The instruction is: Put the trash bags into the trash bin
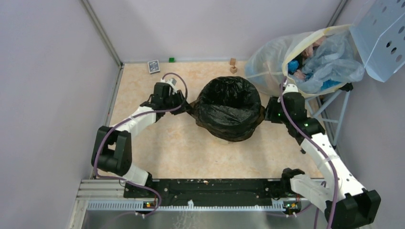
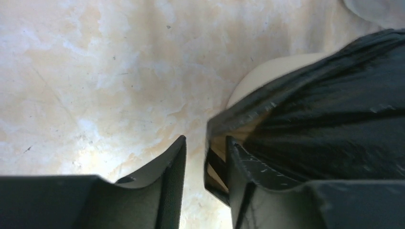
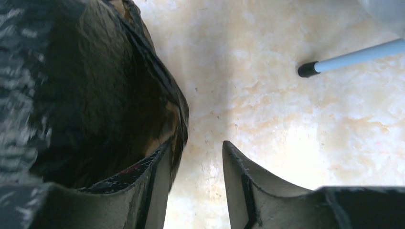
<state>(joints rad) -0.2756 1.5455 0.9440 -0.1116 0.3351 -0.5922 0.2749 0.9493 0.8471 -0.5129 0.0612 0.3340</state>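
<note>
The black trash bag (image 1: 229,107) lies spread open over the round trash bin; only a sliver of the cream body (image 1: 223,140) shows at its near side. My left gripper (image 1: 184,107) is open at the bag's left edge. In the left wrist view the jaws (image 2: 206,139) stand apart with a fold of the black film (image 2: 329,119) hanging beside the right finger, and the cream bin wall (image 2: 267,76) shows behind. My right gripper (image 1: 267,114) is open at the bag's right edge. In the right wrist view (image 3: 196,143) the film (image 3: 86,95) drapes over the left finger.
A large translucent sack (image 1: 274,59) with blue contents sits at the back right under a perforated light-blue panel (image 1: 382,33) on a stand (image 1: 334,107); its leg (image 3: 353,59) shows near my right gripper. Small wooden blocks (image 1: 233,65), a card box (image 1: 153,66) and a green cube (image 1: 171,59) lie by the back wall.
</note>
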